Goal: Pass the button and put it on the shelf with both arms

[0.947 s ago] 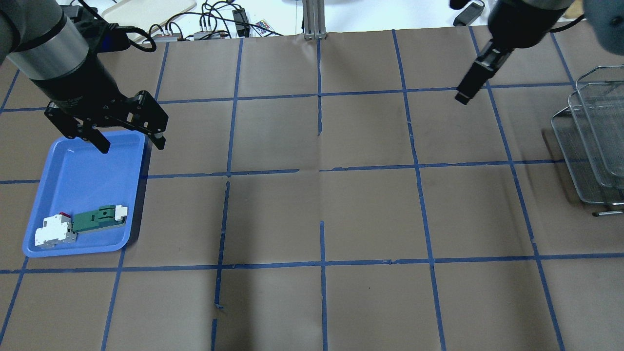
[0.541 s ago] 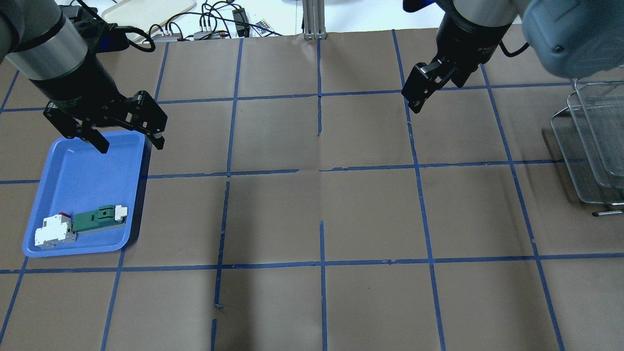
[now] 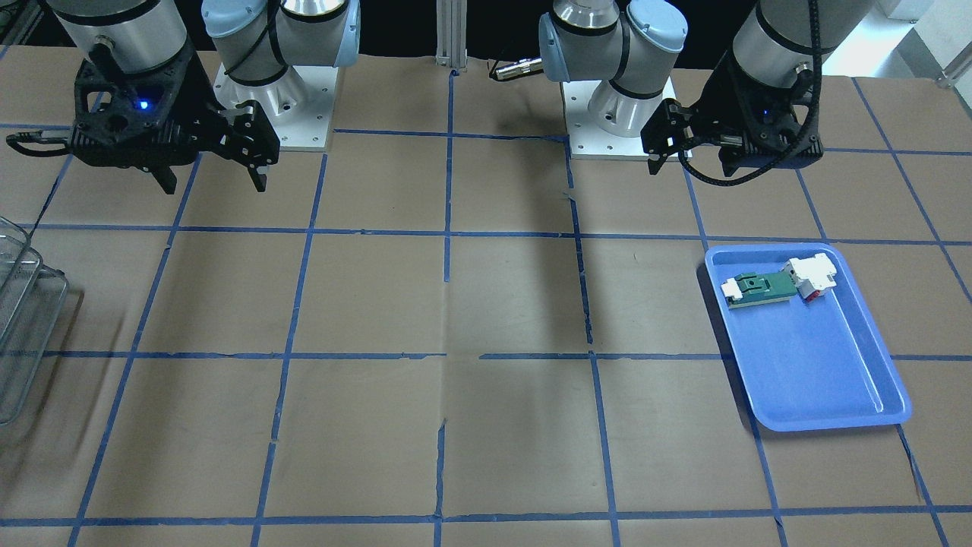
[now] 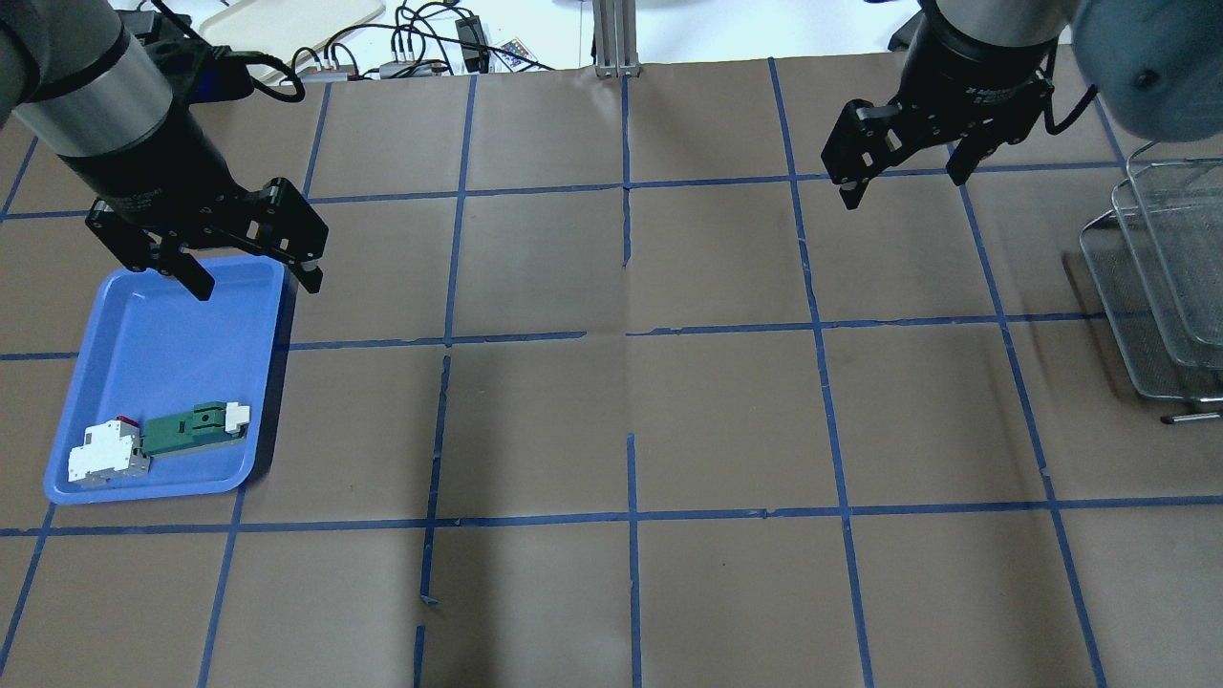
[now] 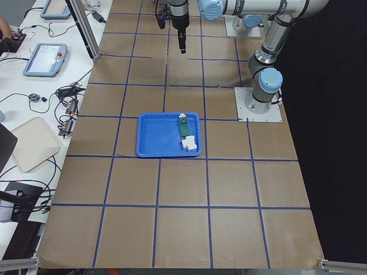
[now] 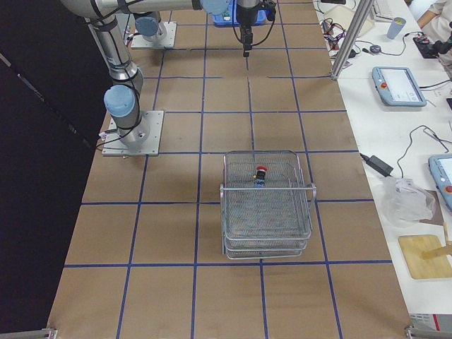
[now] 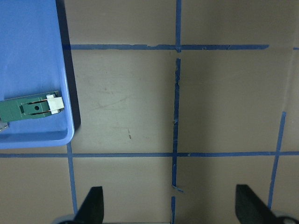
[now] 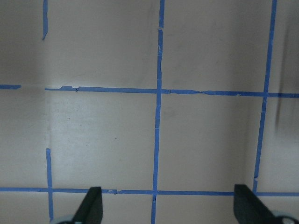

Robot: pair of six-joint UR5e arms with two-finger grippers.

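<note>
We see the whole shelf (image 4: 1137, 315) only in the right view: the right edge of the overhead view cuts it. The button (image 6: 260, 174) in it is too small to tell how it lies.

You see the left arm (image 3: 767, 38) and right arm (image 3: 121, 23) in silver-grey, light-blue joint caps (image 3: 657, 26), white bolted base plates (image 3: 311, 129); the left gripper (image 4: 258, 285) and right gripper (image 4: 903, 188) are black.

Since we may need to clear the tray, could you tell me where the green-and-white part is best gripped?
Probably across its narrow width near the white-tipped end, from straight above: the green-and-white part lies flat in the blue tray, its other end crowded by the white-and-red block.
</note>
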